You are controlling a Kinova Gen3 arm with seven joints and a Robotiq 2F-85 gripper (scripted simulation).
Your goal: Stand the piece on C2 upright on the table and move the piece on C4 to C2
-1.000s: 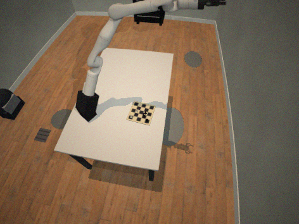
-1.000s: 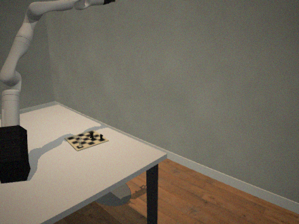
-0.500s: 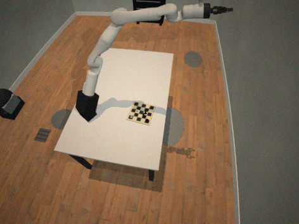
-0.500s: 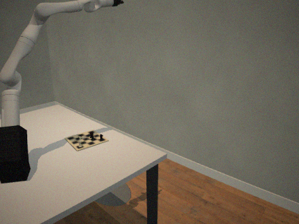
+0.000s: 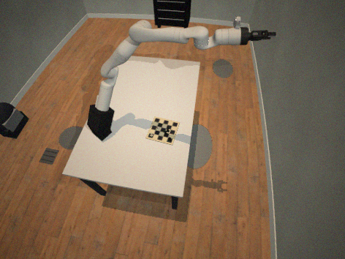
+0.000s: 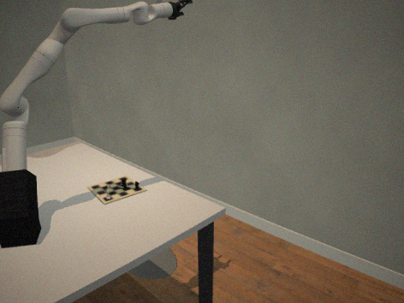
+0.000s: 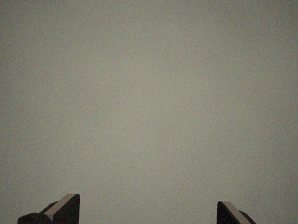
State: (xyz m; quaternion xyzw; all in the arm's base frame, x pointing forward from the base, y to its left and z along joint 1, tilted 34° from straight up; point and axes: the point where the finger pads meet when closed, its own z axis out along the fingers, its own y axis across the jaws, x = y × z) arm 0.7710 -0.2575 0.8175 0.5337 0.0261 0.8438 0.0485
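The chequered board (image 5: pixel 159 141) (image 6: pixel 98 196) lies on the table. A tall dark piece (image 5: pixel 167 130) (image 6: pixel 124 183) stands on it, and a shorter dark piece (image 5: pixel 169 139) (image 6: pixel 137 185) stands near one edge. A small pale piece (image 5: pixel 150 135) (image 6: pixel 108 197) is near a corner. The edge letters and digits are too small to read, and other pieces and their squares cannot be told apart. My gripper (image 5: pixel 273 34) (image 6: pixel 188 3) (image 7: pixel 148 207) is open and empty, high above and well beyond the board, pointing sideways toward a wall.
The white table (image 5: pixel 128 164) (image 6: pixel 171 214) carries the black arm base (image 5: pixel 100 122) (image 6: pixel 18 210) to the left of the board. The arm's shadow falls across the board. A black drawer cabinet (image 5: pixel 172 12) stands on the floor beyond the table.
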